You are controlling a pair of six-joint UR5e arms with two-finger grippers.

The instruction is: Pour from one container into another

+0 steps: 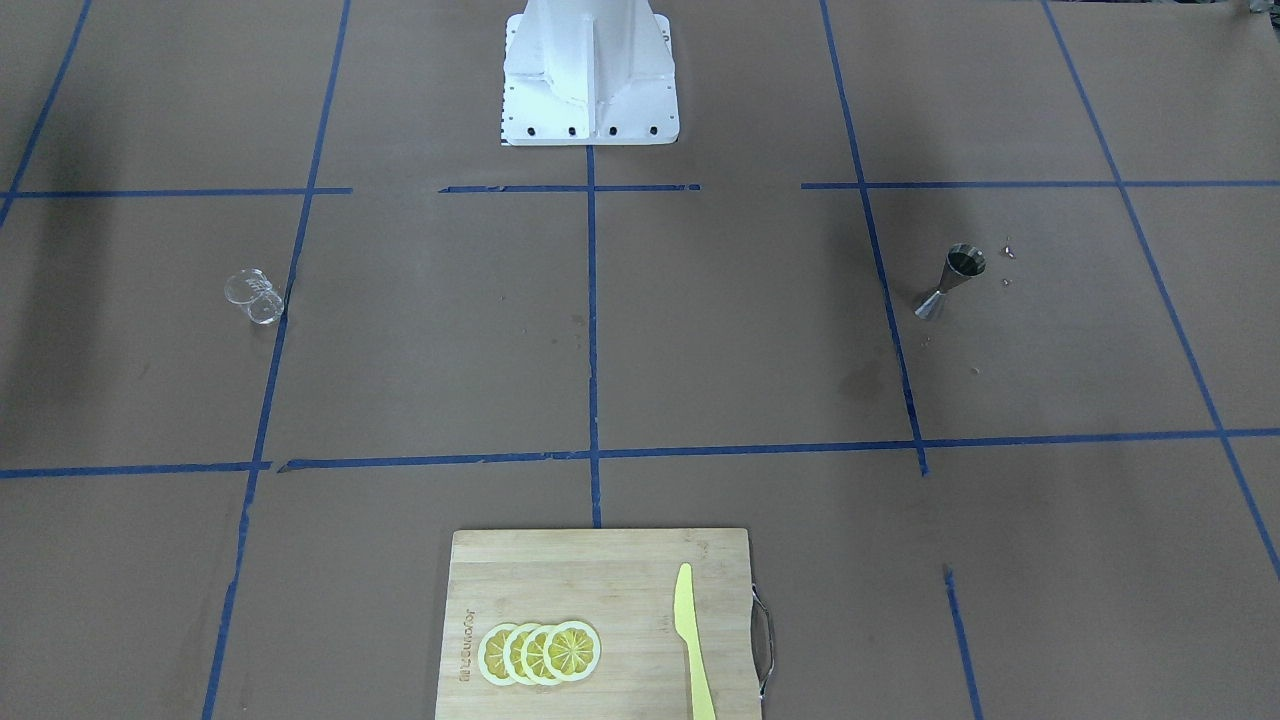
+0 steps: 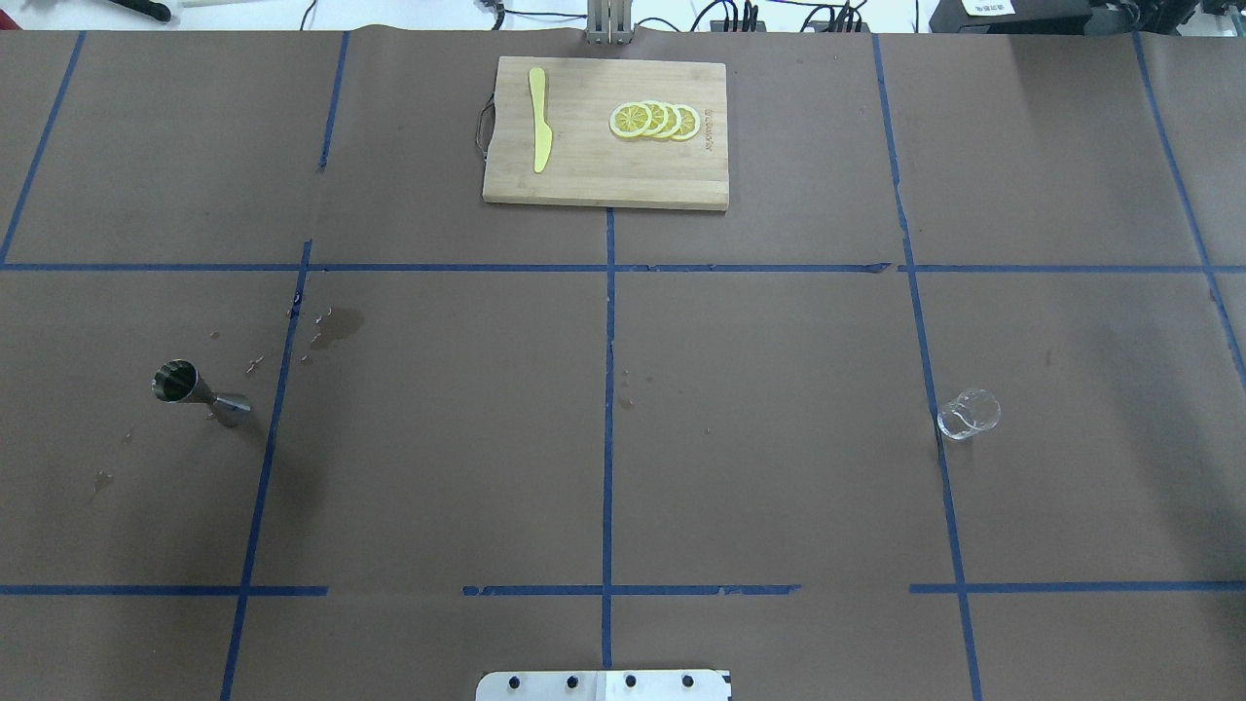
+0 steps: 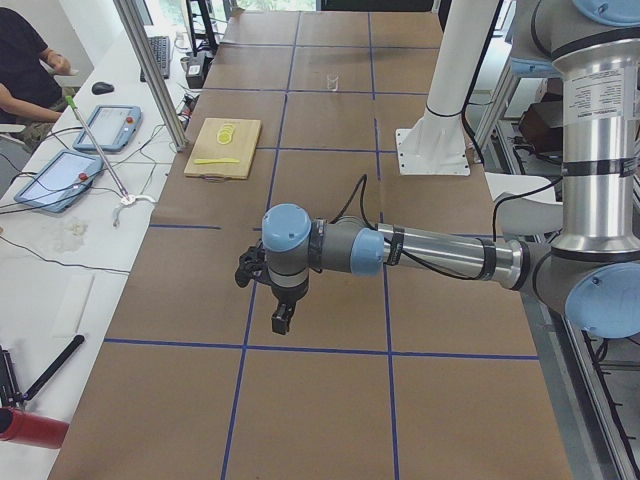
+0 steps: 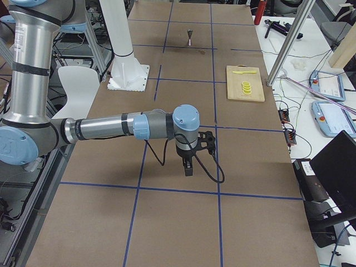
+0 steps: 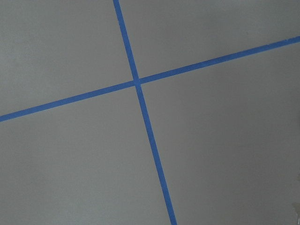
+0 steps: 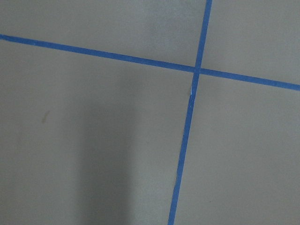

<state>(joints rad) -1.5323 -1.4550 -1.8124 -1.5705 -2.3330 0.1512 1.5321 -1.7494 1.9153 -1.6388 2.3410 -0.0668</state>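
- The left gripper [image 3: 283,320] and the right gripper [image 4: 188,167] each appear in one side view only. Both point down above the paper, and from there I cannot tell whether the fingers are wide or narrow.
- Each wrist camera sees just brown paper and a crossing of the blue tape lines [image 5: 137,82].
- The glass [image 2: 969,414] is small and clear, so I cannot tell whether it holds liquid. It stands on the robot's right side of the table [image 2: 779,438], just beside a tape line and well apart from the jigger [image 2: 195,391].
- The jigger stands upright on the robot's left side, with an open cone on top, near another tape line.
- Brown paper covers the table, and the tape divides it into a grid. Some dark stains [image 2: 336,326] lie near the jigger.
- A cutting board [image 2: 584,175] lies at the edge far from the robot base [image 1: 590,80]. On it are overlapping lemon slices [image 2: 654,120] and a yellow knife [image 2: 538,117] beside them.
- Past that edge is a white desk with tablets [image 3: 60,180]. A seated person [image 3: 25,60] is cut off by the frame.
- The overhead and front views show both containers clearly, while the side views show the arms and the containers look tiny there.
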